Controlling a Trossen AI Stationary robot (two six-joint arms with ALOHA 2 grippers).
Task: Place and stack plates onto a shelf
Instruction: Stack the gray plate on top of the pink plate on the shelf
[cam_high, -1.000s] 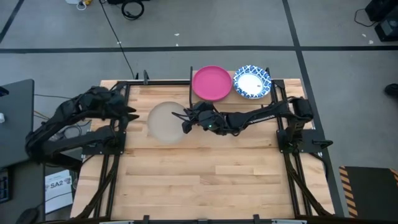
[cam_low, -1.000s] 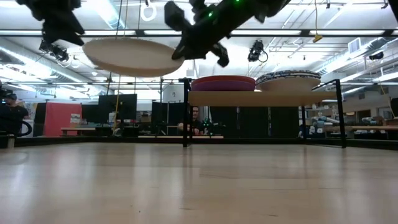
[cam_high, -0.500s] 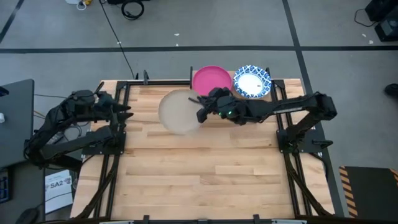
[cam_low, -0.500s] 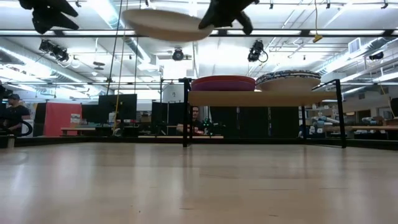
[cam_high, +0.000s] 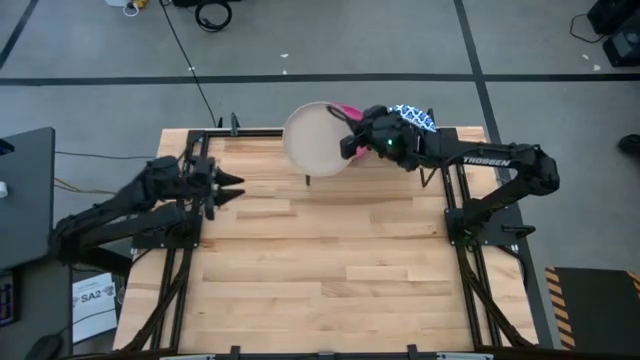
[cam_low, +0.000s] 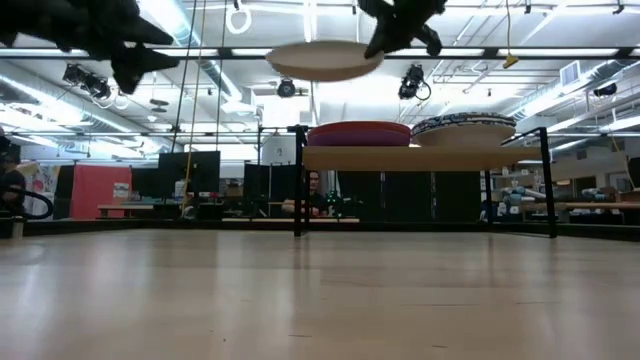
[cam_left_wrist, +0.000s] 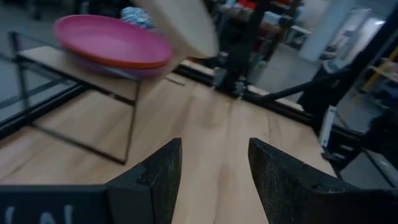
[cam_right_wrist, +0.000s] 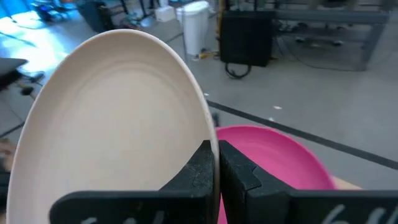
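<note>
My right gripper (cam_high: 346, 143) is shut on a cream plate (cam_high: 318, 139) and holds it high over the left end of the shelf (cam_low: 410, 157) at the table's far edge. Under it on the shelf lies a pink plate (cam_right_wrist: 273, 168) on top of a stack (cam_low: 360, 133). A white plate with a blue patterned rim (cam_high: 415, 115) sits on the shelf's right half. My left gripper (cam_high: 235, 185) hovers open over the table's left side, with nothing between its fingers (cam_left_wrist: 160, 177). My right gripper pinches the cream plate's rim (cam_right_wrist: 208, 134) between its two fingers, on the side toward the table's right edge. The fingers come from the right, nearly level and slanting slightly down. The plate is lifted clear and clearly tilted, above the pink plate.
The shelf stands on thin black legs (cam_low: 297, 190) along the far edge. Black frame rails (cam_high: 180, 250) run down both sides of the wooden tabletop (cam_high: 330, 270). Beyond the table the room shows, with desks and a person at the far left (cam_low: 10, 185).
My right gripper has carried the cream plate up and toward the far right, from over the table's left middle to above the shelf's left end; the plate is now clearly tilted. My left gripper has tipped toward level, still open.
</note>
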